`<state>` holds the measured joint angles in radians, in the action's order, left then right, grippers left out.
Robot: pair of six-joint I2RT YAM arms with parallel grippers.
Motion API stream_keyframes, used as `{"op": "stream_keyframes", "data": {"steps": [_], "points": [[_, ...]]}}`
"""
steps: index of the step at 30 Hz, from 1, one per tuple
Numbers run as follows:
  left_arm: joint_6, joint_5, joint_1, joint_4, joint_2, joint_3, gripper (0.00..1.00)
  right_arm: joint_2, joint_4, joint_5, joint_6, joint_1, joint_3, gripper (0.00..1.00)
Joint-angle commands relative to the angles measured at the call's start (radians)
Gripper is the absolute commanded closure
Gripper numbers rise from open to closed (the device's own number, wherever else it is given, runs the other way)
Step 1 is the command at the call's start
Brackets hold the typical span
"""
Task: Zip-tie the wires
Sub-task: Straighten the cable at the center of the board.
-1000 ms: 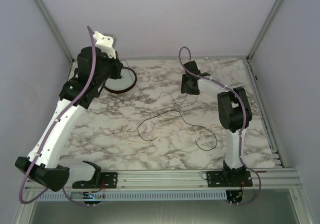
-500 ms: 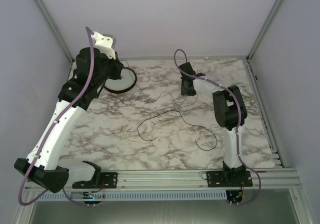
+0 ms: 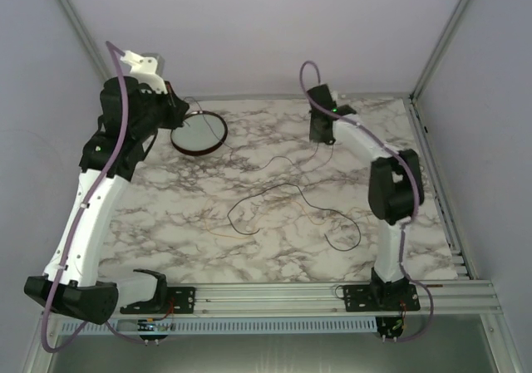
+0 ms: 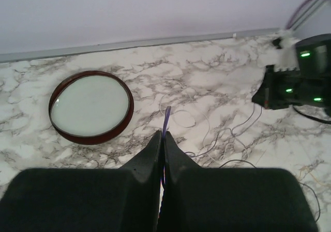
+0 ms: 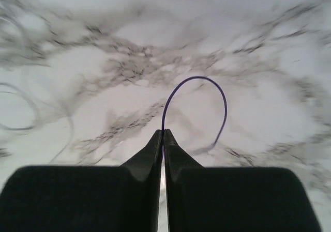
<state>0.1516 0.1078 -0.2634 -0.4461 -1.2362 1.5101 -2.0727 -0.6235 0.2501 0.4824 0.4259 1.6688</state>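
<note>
The wires (image 5: 199, 77) are lying in loose loops across the middle of the marble table (image 3: 166, 215). Their sprawl is running slantwise from the far left, near the round dish (image 4: 90, 108), toward the near right. The right gripper (image 5: 163, 132) is hanging over the far part of the table, right of centre. Its fingers are pressing together and pinching one strand. That strand is arching away from the tips and curling over to the right, back down toward the marble. The left gripper (image 4: 162, 134) is hovering at the far left, beside the dish. Its fingers are likewise pressing together on a long strand, which is arching out from the tips and drooping down to the table.
</note>
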Motion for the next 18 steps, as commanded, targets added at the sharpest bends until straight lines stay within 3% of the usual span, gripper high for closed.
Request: {"op": "stream_keyframes", "data": {"steps": [1, 4, 8, 13, 18], "points": [[0.044, 0.120, 0.056, 0.038, -0.007, 0.066, 1.00, 0.252, -0.031, -0.005, -0.021, -0.037, 0.100, 1.00], [0.062, 0.156, 0.078, 0.047, -0.016, 0.057, 1.00, 0.395, -0.033, -0.055, -0.018, -0.054, 0.063, 1.00], [0.061, 0.078, 0.101, 0.009, -0.007, 0.021, 1.00, 0.530, -0.141, -0.163, -0.033, -0.094, 0.018, 1.00], [0.042, 0.032, 0.163, -0.053, 0.000, 0.015, 1.00, 0.673, -0.406, -0.092, -0.078, -0.136, -0.005, 1.00], [0.029, 0.039, 0.215, -0.115, -0.016, -0.014, 1.00, 0.838, -0.486, -0.093, -0.094, -0.238, -0.074, 1.00]]}}
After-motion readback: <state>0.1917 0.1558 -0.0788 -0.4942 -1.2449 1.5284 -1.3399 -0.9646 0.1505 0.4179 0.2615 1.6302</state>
